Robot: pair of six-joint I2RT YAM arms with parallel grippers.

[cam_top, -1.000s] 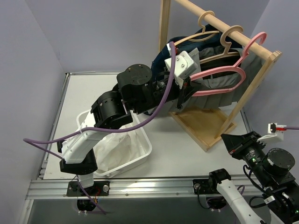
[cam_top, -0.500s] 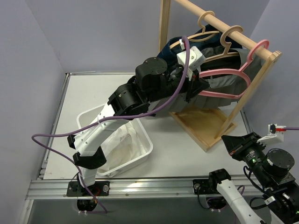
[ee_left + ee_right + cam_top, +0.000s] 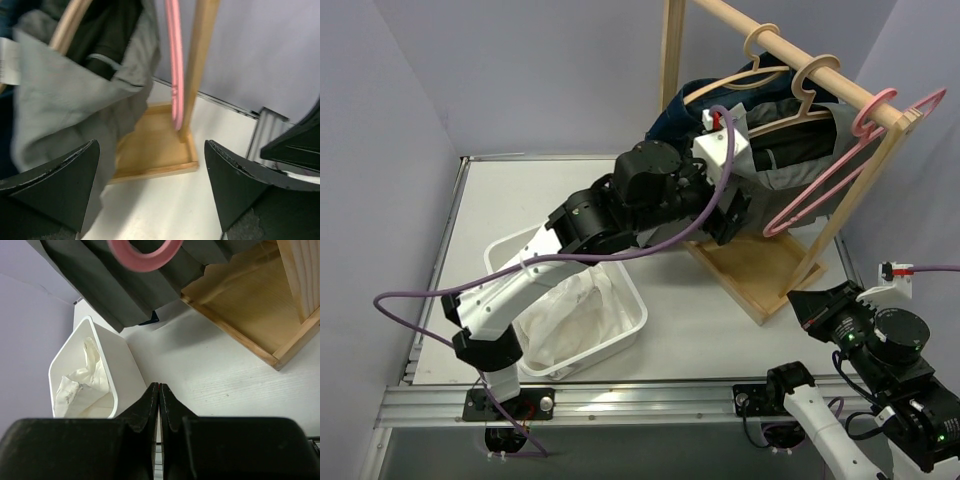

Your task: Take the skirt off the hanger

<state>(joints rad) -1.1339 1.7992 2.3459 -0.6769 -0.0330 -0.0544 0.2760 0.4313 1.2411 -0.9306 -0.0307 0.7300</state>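
The grey skirt [image 3: 798, 160] hangs bunched on the wooden rack, behind the pink hanger [image 3: 825, 180]. The hanger's hook sits at the right end of the rail, and the hanger tilts steeply out to the right. Whether the skirt is still fastened to it I cannot tell. My left gripper [image 3: 732, 215] is wide open just left of the skirt, holding nothing. In the left wrist view the grey skirt [image 3: 65, 100] is beside the left finger and the pink hanger [image 3: 173, 65] lies ahead between the jaws. My right gripper [image 3: 158, 386] is shut and empty at the near right.
A white basket [image 3: 625, 345] with pale cloth sits front left under the left arm. The rack's wooden base tray [image 3: 760, 270] and upright post [image 3: 865, 175] stand at the right. Two wooden hangers [image 3: 790, 75] carry dark garments [image 3: 690, 105] on the rail.
My left gripper has opened and let go of the pink hanger. The hanger has swung out to the right along the rail and now tilts steeply. The right arm has barely moved.
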